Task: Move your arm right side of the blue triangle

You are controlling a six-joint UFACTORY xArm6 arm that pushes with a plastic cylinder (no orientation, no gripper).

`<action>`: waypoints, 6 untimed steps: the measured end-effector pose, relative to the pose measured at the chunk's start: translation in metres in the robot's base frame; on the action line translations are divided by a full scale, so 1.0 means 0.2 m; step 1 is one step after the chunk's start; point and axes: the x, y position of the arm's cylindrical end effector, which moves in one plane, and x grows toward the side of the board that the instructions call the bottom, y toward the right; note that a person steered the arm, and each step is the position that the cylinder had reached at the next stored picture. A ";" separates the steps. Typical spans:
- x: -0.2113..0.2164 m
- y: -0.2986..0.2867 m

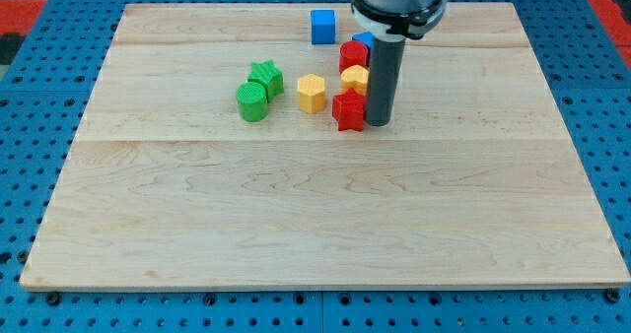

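Note:
My tip [380,122] rests on the board just right of a red star block [347,110], close to or touching it. The rod rises in front of a cluster of blocks. A small blue block [363,40], apparently the blue triangle, peeks out behind the rod's left edge, mostly hidden. Below it sit a red block [352,56] and a yellow block [353,77], both at the rod's left side. My tip is lower in the view than the blue block.
A blue cube [322,26] stands near the view's top. A yellow hexagon block [312,93], a green star block [267,77] and a green cylinder [252,102] lie left of the cluster. The wooden board [315,225] sits on a blue pegboard.

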 end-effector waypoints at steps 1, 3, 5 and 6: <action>0.11 0.03; -0.26 0.48; -0.60 0.17; -0.61 0.00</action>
